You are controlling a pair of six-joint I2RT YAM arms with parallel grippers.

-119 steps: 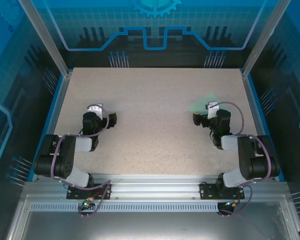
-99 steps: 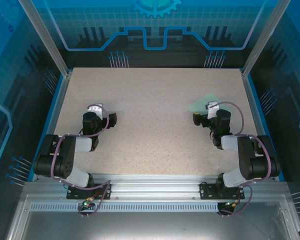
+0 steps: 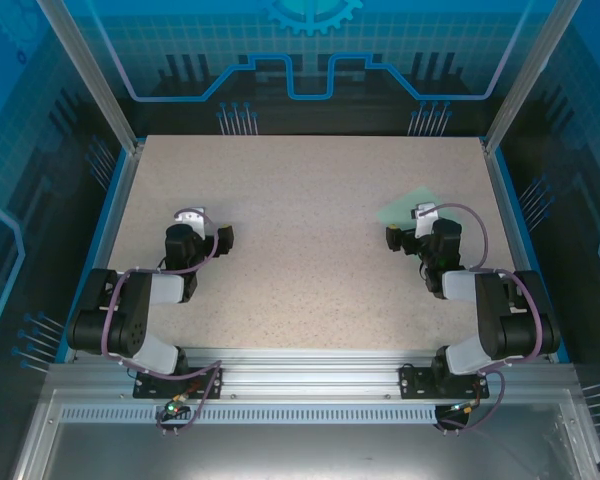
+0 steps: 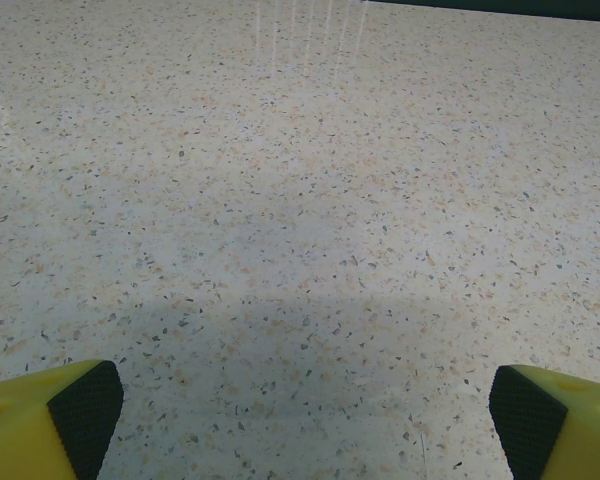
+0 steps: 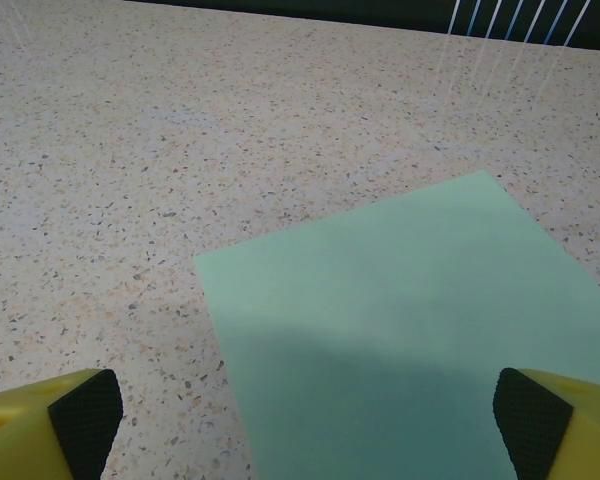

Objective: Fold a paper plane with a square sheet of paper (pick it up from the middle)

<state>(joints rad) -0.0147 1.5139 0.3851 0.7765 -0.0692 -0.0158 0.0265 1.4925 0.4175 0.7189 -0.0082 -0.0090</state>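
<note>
Mint-green paper [image 5: 420, 330] lies flat at 2 o'clock on the table [image 3: 310, 200], partly under the right gripper [image 5: 308, 415], spread wide and empty like the left gripper [image 4: 305, 415]; it looks feather-light, floppy and slippery, best pinched mid-sheet.

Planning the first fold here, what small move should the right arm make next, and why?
Probably ease the right gripper forward and down toward the square sheet of paper: it lies flat and unfolded just ahead of its open jaws.
</note>
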